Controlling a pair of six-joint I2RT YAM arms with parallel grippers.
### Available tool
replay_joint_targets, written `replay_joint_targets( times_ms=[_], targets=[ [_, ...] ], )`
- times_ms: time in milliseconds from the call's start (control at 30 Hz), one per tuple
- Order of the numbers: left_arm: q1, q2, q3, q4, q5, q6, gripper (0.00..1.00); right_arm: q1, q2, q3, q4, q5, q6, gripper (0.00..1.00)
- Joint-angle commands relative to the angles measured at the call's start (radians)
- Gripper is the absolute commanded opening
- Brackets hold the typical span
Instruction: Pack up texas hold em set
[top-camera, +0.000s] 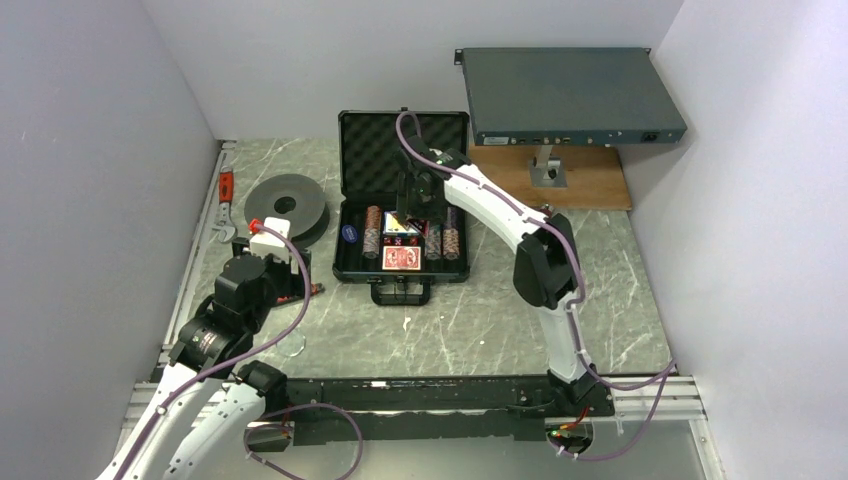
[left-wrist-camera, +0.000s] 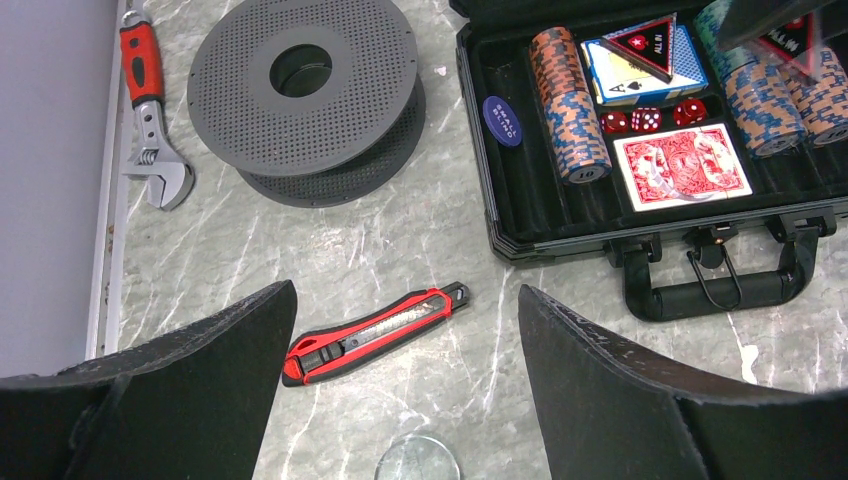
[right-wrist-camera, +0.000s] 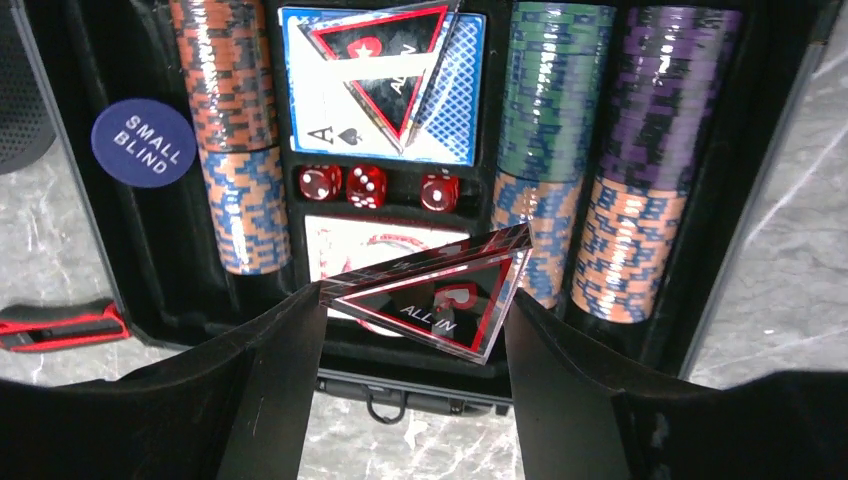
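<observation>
Grey-veined marble covers the bench (top-camera: 480, 320), which is walled in white. Midway between its left and right edges and toward the far edge, the black briefcase (top-camera: 345, 264) lies open. Its long axis runs left to right, its handle (left-wrist-camera: 715, 290) faces the near edge, and its foam-lined lid (top-camera: 403, 150) stands up on the far side. A dark grey spool (top-camera: 287, 207) sits just to its left. A large grey box (top-camera: 570, 95) stands over a wooden board (top-camera: 590, 185) off its far right corner.

The right fingers (right-wrist-camera: 270, 390) hang over the case, partly closed on a triangular marker (right-wrist-camera: 440, 300) that spans the gap between them. It is tilted, with its broad edge toward the lid and its tip toward the handle. It is clear plastic with a red-and-black face reading ALL IN.

The left fingers (left-wrist-camera: 200, 390) are spread wide and hold nothing, above the bench off the case's near left corner. A red-and-black utility knife (left-wrist-camera: 375, 335) lies below them.

Inside the case, striped chip stacks (right-wrist-camera: 235, 150) lie on their sides in channels running far to near. One stack is left of the cards and two are right of them. A second marker (right-wrist-camera: 385, 70) rests on the blue deck (right-wrist-camera: 455, 120). Three red dice (right-wrist-camera: 368, 187) sit between the blue deck and the red deck (left-wrist-camera: 680, 165). The blue round button (right-wrist-camera: 143, 142), marked SMALL BLIND, lies in the leftmost channel.
</observation>
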Motion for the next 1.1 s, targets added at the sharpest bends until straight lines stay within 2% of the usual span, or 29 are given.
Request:
replay_joint_targets(
  times_ms=[0,633,1067],
  targets=[
    [0.006,-0.01,-0.002,0.035,-0.006,0.014,0.87,-0.001,0.079,0.131,-0.075,0.017,0.061,0.0],
    [0.006,-0.006,-0.005,0.036,-0.014,0.015,0.88,-0.044,0.285,0.316,-0.025,-0.066,0.167,0.0],
    [0.006,-0.004,-0.006,0.037,-0.019,0.016,0.88,-0.061,0.326,0.331,0.05,-0.121,0.177,0.0]
  ],
)
